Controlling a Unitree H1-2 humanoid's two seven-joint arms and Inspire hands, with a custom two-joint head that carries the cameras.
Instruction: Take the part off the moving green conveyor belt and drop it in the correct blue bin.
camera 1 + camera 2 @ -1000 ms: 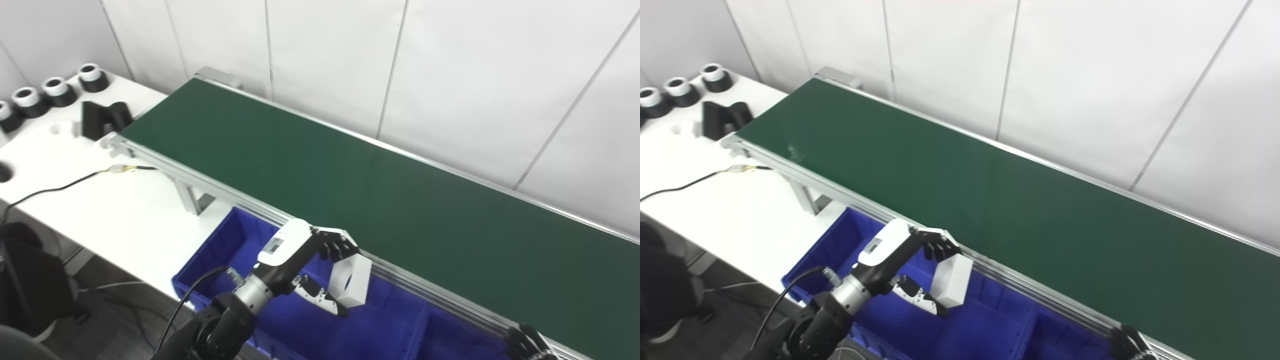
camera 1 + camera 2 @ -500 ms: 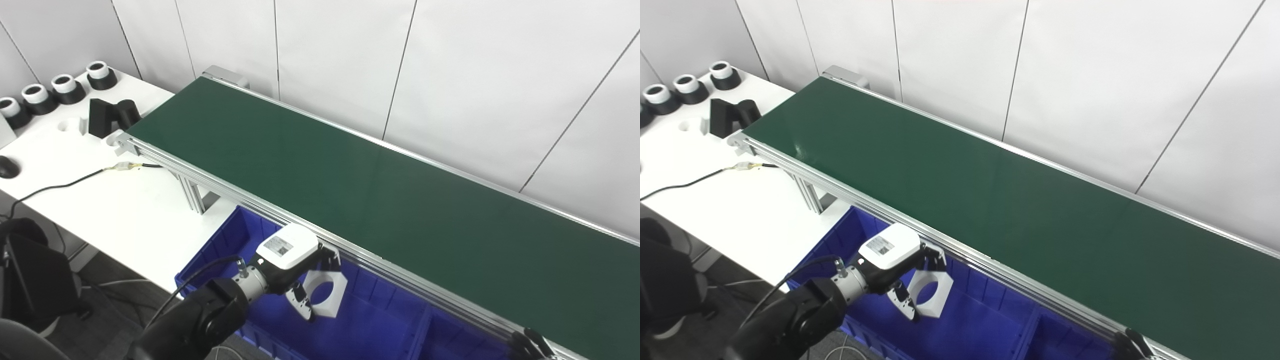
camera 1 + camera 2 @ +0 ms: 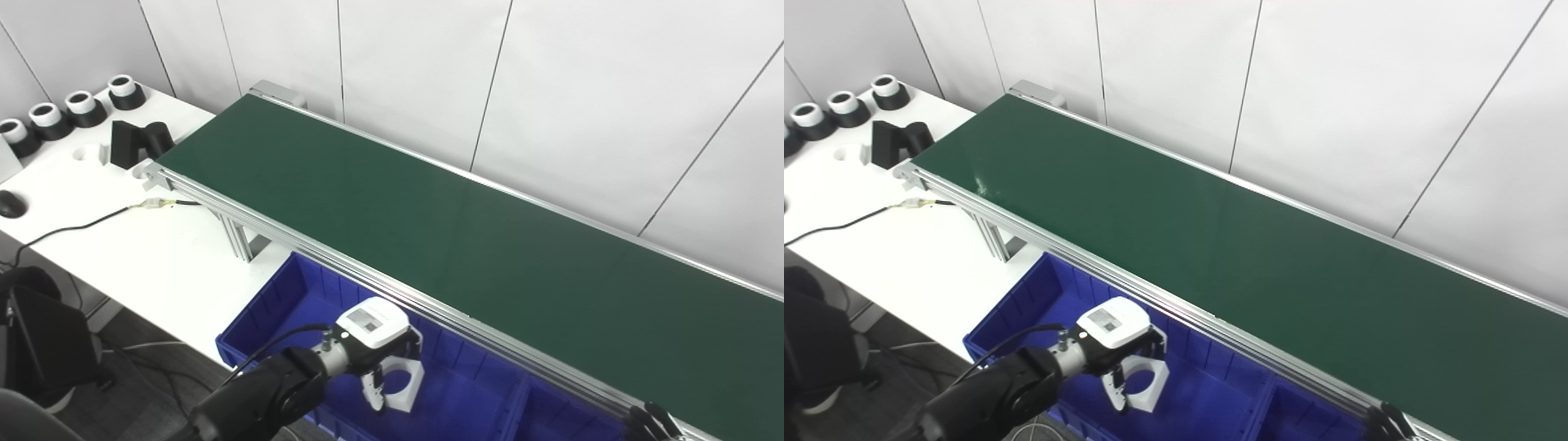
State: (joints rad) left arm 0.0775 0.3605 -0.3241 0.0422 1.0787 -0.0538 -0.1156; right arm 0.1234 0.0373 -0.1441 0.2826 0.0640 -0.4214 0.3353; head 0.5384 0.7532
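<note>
One white part (image 3: 401,383), a square block with a round hole through it, is hanging inside the blue bin (image 3: 269,306), pinched by the left hand (image 3: 375,343), whose fingers are curling around its upper edge while the thumb is pressing its near face. The part is sitting low in the bin's left compartment, clear of the wall nearest the belt; whether it is touching the floor is hard to tell. One divider is splitting the bin, and a second compartment (image 3: 551,416) is running off the bottom edge to the right.

One green belt (image 3: 429,214) is crossing the scene diagonally, with nothing lying on it, so its whole length is giving open room. Its metal rail (image 3: 343,269) is overhanging the bin's far wall.

The right hand (image 3: 652,424) is showing only as dark fingertips at the bottom edge by the rail; its pose cannot be told.

On the white table (image 3: 153,257), four black rings with white tops (image 3: 82,109) are lining up far left, the end one cut off in the right eye view. One black bracket (image 3: 135,142) is standing beside the belt's end, one white ring (image 3: 89,153) is lying near it, and one black cable (image 3: 73,228) is trailing across.
</note>
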